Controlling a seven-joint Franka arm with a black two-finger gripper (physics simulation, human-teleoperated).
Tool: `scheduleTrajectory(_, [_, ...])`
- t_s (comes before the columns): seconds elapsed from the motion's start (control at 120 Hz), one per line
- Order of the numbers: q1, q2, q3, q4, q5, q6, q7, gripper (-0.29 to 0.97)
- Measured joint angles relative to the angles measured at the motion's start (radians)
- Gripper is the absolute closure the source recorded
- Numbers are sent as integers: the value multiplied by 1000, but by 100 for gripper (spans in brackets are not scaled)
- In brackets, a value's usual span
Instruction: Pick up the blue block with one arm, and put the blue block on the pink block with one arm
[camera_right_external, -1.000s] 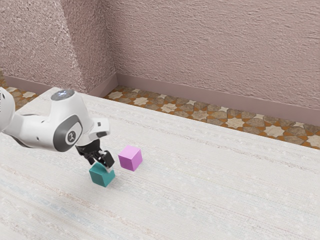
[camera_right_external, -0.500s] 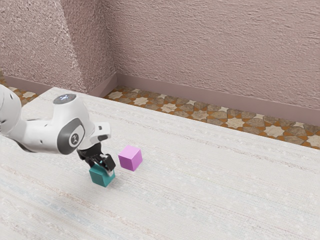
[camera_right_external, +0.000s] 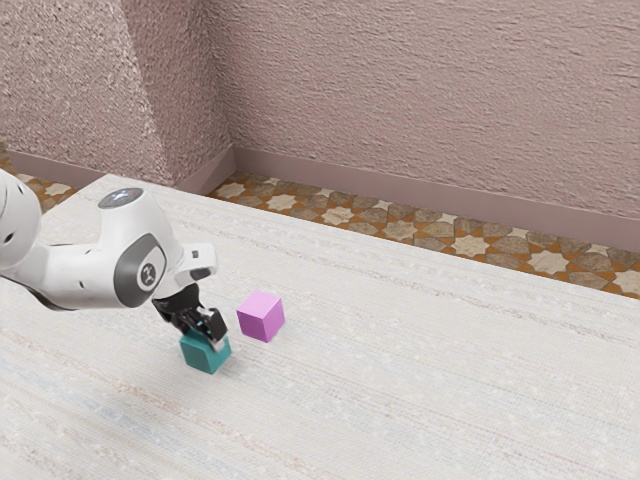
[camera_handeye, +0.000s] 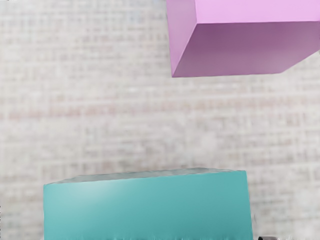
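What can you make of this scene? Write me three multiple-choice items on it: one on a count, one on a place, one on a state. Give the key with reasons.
1. How many blocks are on the table?
A) one
B) two
C) three

2. Of the blue block and the pink block, the gripper is down at:
A) the pink one
B) the blue one
C) neither, it is high above both

3. The blue block is:
A) stacked on the pink block
B) held in the air
C) resting on the table

Key:
1 B, since the exterior view shows one blue and one pink block.
2 B, since the gripper sits right on top of the blue block, with the pink block apart from it toward the exterior view's right.
3 C, since its base meets the tabletop and the pink block's top is bare.
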Motion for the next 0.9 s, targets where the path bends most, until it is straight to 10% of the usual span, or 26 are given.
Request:
scheduleTrajectory(0.483, [4, -18, 37, 29, 16, -17, 35, 39])
scheduleTrajectory(0.9, [-62, 116, 40, 438, 156, -354, -79, 41])
